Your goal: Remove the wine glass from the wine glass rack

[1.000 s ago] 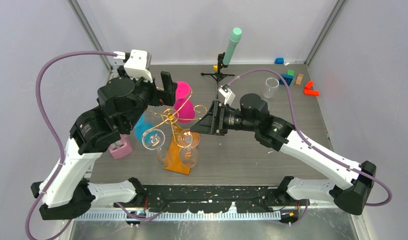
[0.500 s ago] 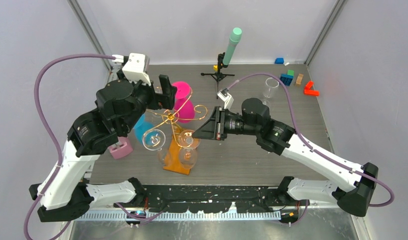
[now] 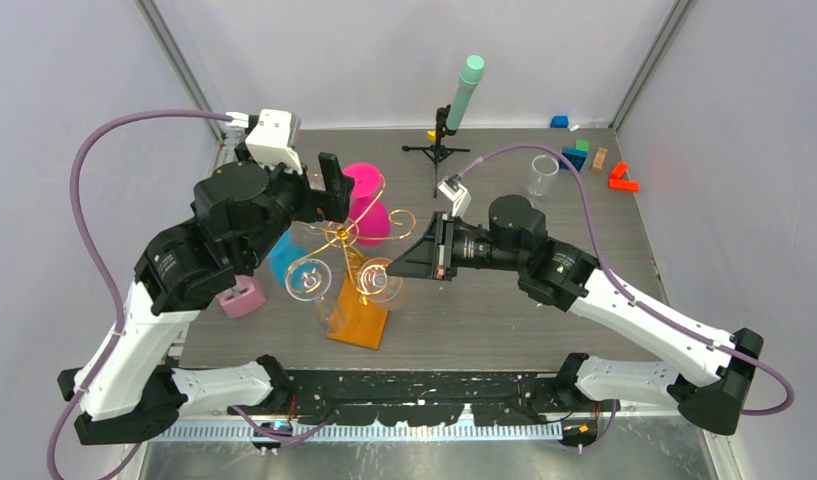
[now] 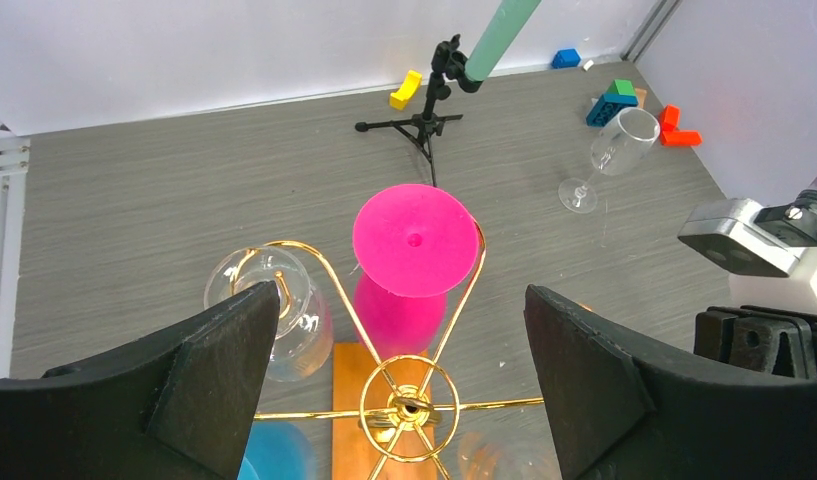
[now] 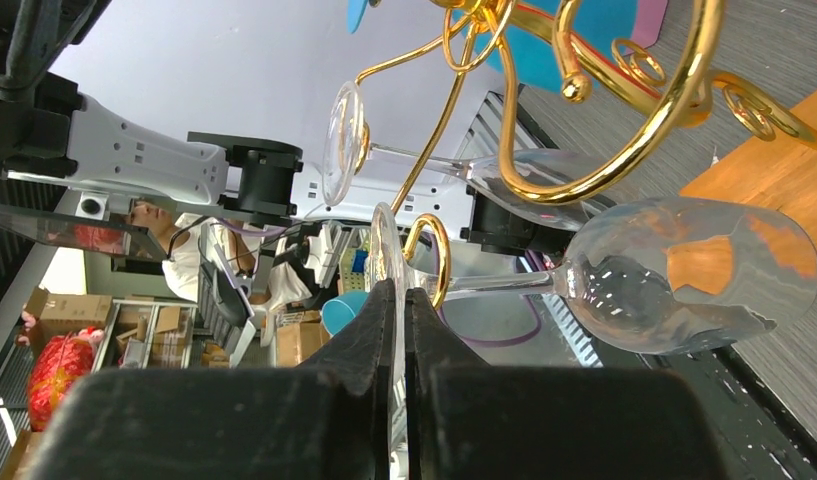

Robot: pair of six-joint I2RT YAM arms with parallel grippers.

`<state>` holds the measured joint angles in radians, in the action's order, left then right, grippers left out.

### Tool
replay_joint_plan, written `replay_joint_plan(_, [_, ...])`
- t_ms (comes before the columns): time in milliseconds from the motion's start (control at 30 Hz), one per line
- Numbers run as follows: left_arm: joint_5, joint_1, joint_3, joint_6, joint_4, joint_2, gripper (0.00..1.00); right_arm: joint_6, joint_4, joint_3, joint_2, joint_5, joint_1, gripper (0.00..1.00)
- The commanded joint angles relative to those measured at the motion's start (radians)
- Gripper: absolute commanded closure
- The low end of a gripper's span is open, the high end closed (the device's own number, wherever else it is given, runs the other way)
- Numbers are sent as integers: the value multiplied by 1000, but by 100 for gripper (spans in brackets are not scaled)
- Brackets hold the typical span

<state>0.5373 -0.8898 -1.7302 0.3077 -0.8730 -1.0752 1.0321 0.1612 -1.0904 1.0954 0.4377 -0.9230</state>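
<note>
My right pincer (image 5: 402,330) pinches the foot of the wine glass (image 5: 684,270), its bowl out ahead under the rack (image 5: 624,150); my left pincer (image 4: 401,292) hangs spread above.

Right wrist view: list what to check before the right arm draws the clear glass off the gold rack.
1. Grip: the right gripper is shut on the foot of the wine glass: ok.
2. Release: the wine glass is not yet free of the wine glass rack, since a gold curl arches over its stem beside the foot: not ok.
3. Clearance: the second clear glass hangs close alongside, and whether the two touch: cannot tell.
4. Other arm: the left gripper is open, holds nothing, and straddles the rack's top without touching it: ok.
</note>
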Motion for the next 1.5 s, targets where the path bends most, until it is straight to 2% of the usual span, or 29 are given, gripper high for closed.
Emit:
replay_joint_plan(0, [7,3,4,7,17,24,5,2,-9,-68,-13,26,-11,100])
replay_joint_plan(267, [11,3,14,5,23,28,5,58,-70,-74,18,93,-13,100])
replay_joint_plan(667, [20,3,18,2,26,40,5,51,-129,-123,80,121,-28,100])
replay_joint_plan(1000, [39,3,26,-10,33,54,5,36,-154,-158,123,60,-28,100])
replay_joint_plan(1467, [30,3,36,-21,48,66,5,40,-212,-119,77,-131,-28,100])
